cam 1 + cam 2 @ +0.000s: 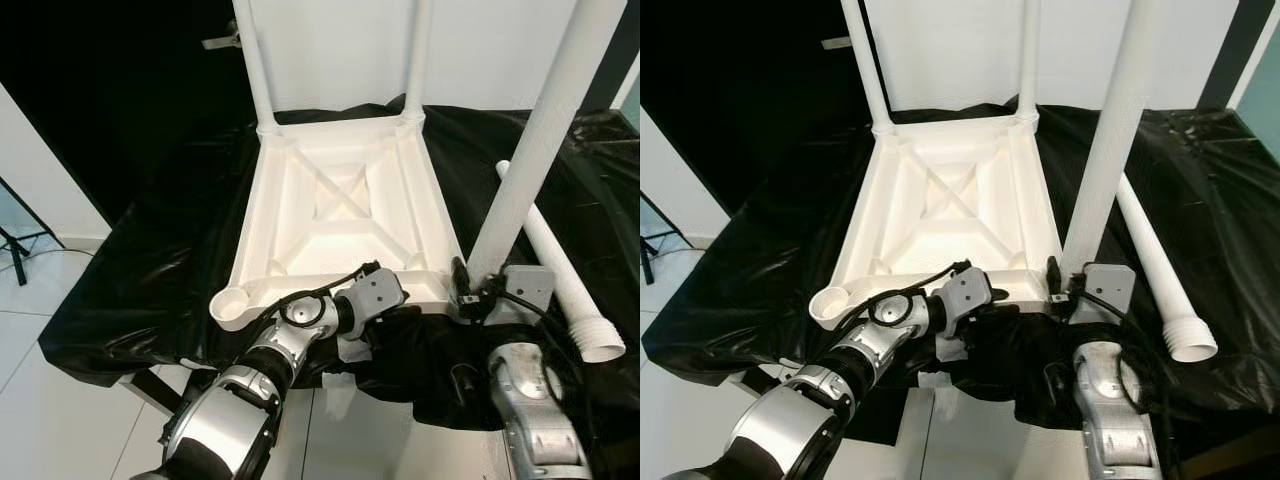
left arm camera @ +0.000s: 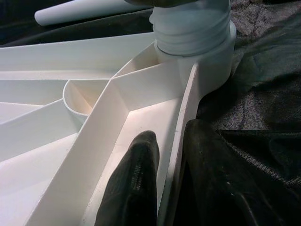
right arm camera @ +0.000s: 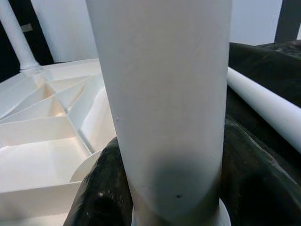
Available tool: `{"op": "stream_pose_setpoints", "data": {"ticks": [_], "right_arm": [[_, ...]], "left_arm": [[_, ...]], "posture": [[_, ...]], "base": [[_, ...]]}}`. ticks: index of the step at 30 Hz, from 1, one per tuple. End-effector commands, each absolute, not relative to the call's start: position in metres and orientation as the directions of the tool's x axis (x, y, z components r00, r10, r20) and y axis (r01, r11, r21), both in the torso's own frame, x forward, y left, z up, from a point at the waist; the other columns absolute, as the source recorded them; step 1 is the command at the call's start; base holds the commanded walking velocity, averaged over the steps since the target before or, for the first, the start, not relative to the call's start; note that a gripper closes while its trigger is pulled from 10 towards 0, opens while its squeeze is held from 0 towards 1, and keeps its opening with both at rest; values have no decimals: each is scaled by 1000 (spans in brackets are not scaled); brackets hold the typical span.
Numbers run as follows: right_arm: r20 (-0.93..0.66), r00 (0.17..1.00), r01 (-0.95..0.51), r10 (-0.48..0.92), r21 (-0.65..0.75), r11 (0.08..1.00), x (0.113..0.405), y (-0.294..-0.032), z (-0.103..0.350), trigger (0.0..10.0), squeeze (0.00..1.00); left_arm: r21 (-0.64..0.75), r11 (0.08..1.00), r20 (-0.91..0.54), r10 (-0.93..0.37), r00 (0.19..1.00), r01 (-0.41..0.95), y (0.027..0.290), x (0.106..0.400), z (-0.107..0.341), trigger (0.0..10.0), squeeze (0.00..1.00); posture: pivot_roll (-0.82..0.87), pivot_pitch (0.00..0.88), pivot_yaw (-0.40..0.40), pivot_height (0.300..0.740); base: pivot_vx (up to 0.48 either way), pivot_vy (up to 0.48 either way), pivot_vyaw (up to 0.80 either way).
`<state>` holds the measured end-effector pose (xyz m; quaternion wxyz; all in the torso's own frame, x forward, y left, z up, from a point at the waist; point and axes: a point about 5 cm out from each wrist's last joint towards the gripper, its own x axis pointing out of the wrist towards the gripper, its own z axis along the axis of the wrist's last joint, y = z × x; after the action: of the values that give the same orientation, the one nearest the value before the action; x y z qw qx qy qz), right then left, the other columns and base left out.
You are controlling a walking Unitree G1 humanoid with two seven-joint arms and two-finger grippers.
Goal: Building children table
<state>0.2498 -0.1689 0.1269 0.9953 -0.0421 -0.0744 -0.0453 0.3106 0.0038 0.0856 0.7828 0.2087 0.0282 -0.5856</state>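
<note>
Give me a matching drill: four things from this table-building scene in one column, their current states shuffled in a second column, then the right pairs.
Things:
1. left gripper
2. right gripper
3. loose leg
4. near left socket

States:
A. lying on the black sheet
B. shut on the upright leg
C. empty, no leg in it
D. pinching the tabletop edge wall

Pairs: 1-D, 2-B, 3-A, 4-C

Black plastic sheet [image 1: 150,290] covers support (crinkled); upturned white tabletop [image 1: 340,215] on it; loose leg [image 1: 560,270] alongside
</note>
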Motion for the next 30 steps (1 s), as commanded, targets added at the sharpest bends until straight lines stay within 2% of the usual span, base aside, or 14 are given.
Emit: {"op": "stream_pose_setpoints", "data": {"ticks": [1, 4, 5, 7, 8, 10, 11, 16, 17, 19, 21, 22, 23, 30], "right_arm": [[162, 985, 77, -63, -82, 994, 252, -162, 131, 0, 0], [148, 987, 75, -61, -91, 993, 254, -164, 128, 0, 0], [136, 990, 55, -41, -99, 994, 255, -163, 126, 4784, 0], [129, 991, 49, -35, -106, 993, 255, -161, 125, 4784, 0], [125, 992, 33, -19, -112, 993, 255, -159, 124, 10000, 0], [123, 992, 33, -18, -117, 993, 255, -158, 124, 10000, 0], [124, 992, -4, 18, -113, 994, 255, -157, 123, 10000, 1000], [104, 983, -134, 149, -140, 981, 256, -170, 122, 10000, 922], [66, 972, -213, 225, -161, 964, 259, -179, 122, 10000, 0], [48, 965, -246, 257, -162, 956, 260, -182, 121, 10000, 0], [10, 944, -322, 329, -175, 930, 259, -186, 122, 10000, 0], [10, 944, -322, 329, -175, 930, 259, -186, 122, 10000, 0], [-5, 930, -362, 368, -187, 913, 258, -189, 123, 10000, 0], [-54, 862, -501, 505, -244, 830, 258, -195, 132, 10000, 0]], "left_arm": [[230, 222, -387, -872, 299, 947, 11, 302, 62, 7686, 0], [231, 221, -389, -871, 299, 947, 11, 302, 62, 7686, 0], [231, 221, -390, -871, 298, 947, 11, 302, 62, 7686, 0], [231, 221, -390, -871, 298, 947, 11, 302, 62, 7686, 0], [231, 222, -390, -871, 299, 947, 11, 302, 62, 7686, 0], [232, 223, -390, -871, 301, 947, 11, 302, 62, 7686, 0], [233, 225, -389, -870, 302, 946, 11, 303, 62, 7255, 0], [233, 227, -390, -869, 304, 946, 12, 303, 63, 6941, 0], [233, 225, -390, -869, 303, 946, 11, 303, 63, 7216, 0], [233, 224, -390, -870, 302, 946, 11, 303, 63, 7216, 0], [233, 222, -389, -871, 299, 947, 10, 302, 63, 8627, 0], [233, 222, -389, -871, 299, 947, 10, 302, 63, 8627, 0], [234, 221, -388, -872, 300, 947, 9, 302, 63, 10000, 0], [235, 226, -388, -870, 305, 945, 8, 302, 63, 10000, 0]], "posture": [[-163, 0, 74, 740], [-163, 0, 73, 740], [-163, 0, 73, 740], [-163, 0, 73, 740], [-164, 0, 72, 740], [-164, 0, 72, 740], [-164, 0, 71, 740], [-175, 0, 70, 740], [-179, 0, 68, 740], [-179, 0, 68, 740], [-181, 0, 68, 740], [-181, 0, 68, 740], [-181, 0, 66, 740], [-181, 0, 63, 740]], "base": [[0, 0, 0], [0, 0, 0], [0, 0, 0], [0, 0, 0], [0, 0, 0], [0, 0, 0], [0, 0, 0], [0, 0, 0], [0, 0, 0], [0, 0, 0], [0, 0, 0], [0, 0, 0], [0, 0, 0], [0, 0, 0]]}}
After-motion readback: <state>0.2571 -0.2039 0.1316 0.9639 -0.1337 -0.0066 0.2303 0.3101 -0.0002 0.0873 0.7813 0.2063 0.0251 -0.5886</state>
